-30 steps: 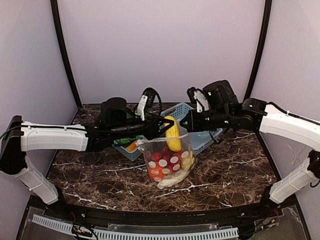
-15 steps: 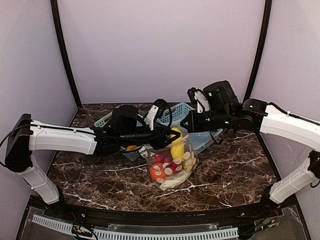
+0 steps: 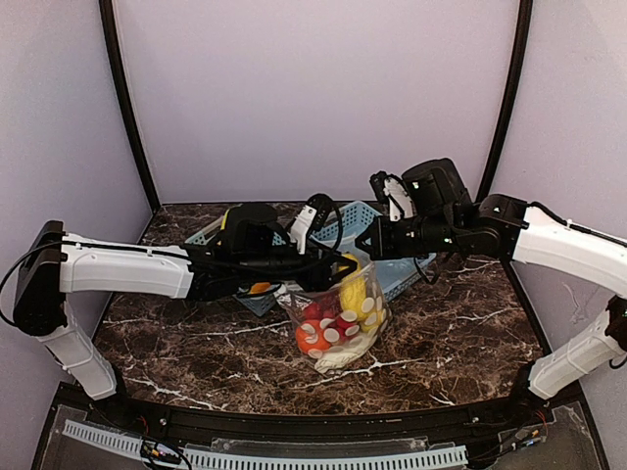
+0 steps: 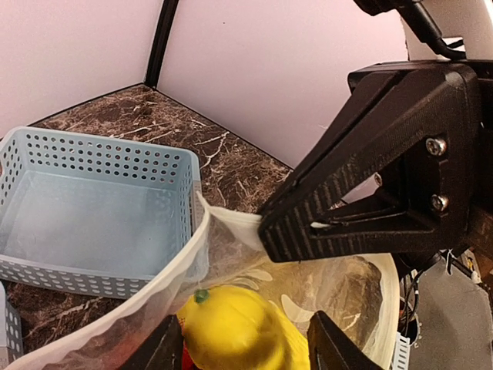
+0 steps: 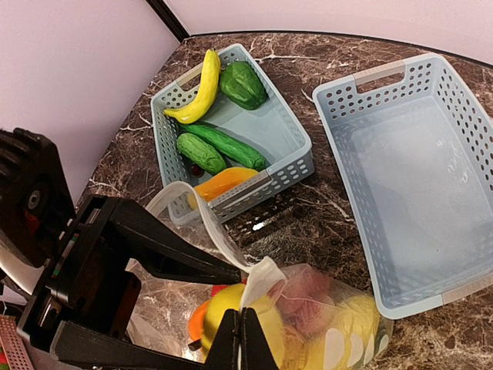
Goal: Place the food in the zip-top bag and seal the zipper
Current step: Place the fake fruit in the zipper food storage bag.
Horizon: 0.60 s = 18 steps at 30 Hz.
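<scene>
The clear polka-dot zip-top bag [image 3: 341,328] stands on the table with red, orange and yellow food inside. My right gripper [image 3: 368,247] is shut on the bag's mouth edge and holds it up; this shows in the right wrist view [image 5: 245,331]. The zipper strip [image 5: 199,208] curls open to the left. My left gripper [image 3: 337,266] reaches into the mouth. Its fingers [image 4: 166,348] are opening around a yellow piece [image 4: 239,324], which is still between them. The yellow piece also shows in the right wrist view [image 5: 223,312]. I see no slider tab.
A light-blue basket [image 5: 302,163] behind the bag holds a banana, green vegetables and an orange piece. A second, empty light-blue basket [image 5: 462,289] sits to its right, close to the bag. Purple walls enclose the marble table [image 3: 460,343].
My left gripper has carried the yellow piece right and down, from above the bag into its mouth. The bag has shifted slightly right. The right gripper has kept hold of the edge.
</scene>
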Each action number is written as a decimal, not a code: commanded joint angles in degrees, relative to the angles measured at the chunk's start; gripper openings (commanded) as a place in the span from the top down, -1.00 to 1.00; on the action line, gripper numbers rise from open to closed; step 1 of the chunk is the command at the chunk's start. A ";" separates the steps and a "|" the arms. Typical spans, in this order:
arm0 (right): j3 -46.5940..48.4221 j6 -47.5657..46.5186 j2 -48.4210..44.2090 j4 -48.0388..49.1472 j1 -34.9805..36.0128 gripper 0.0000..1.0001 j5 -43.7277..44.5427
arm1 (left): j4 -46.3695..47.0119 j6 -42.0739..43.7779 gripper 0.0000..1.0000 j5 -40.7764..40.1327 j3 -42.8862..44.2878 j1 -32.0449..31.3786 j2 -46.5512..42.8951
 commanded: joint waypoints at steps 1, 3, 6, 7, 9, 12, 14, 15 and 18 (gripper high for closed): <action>-0.09 0.44 -1.47 3.15 -0.28 1.00 0.21 | -2.85 1.56 -0.15 -0.71 1.61 -0.23 -1.69; -0.07 0.43 -1.36 3.15 -0.31 1.00 0.26 | -3.02 1.85 -0.21 -0.95 1.59 -0.24 -2.06; 0.02 0.45 -1.36 3.15 -0.28 1.00 0.25 | -3.04 2.14 -0.23 -1.37 1.51 -0.22 -2.54; 0.02 0.45 -1.35 3.20 -0.25 1.00 0.27 | -3.11 2.17 -0.24 -1.52 1.49 -0.22 -2.81; 0.08 0.43 -1.31 3.18 -0.28 1.00 0.26 | -3.13 2.30 -0.25 -1.49 1.51 -0.22 -3.20; 0.11 0.43 -1.29 3.14 -0.28 1.00 0.36 | -3.13 2.37 -0.25 -1.71 1.65 -0.26 -4.02; 0.11 0.43 -1.27 3.18 -0.32 1.00 0.42 | -3.13 2.56 -0.25 -2.15 1.56 -0.27 -5.07; 0.11 0.43 -1.28 3.20 -0.28 1.00 0.41 | -3.13 2.84 -0.25 -2.49 1.51 -0.24 -6.15; 0.11 0.36 -1.45 3.09 -0.28 1.00 0.68 | -3.70 3.44 -0.25 -3.32 1.27 -0.23 -9.58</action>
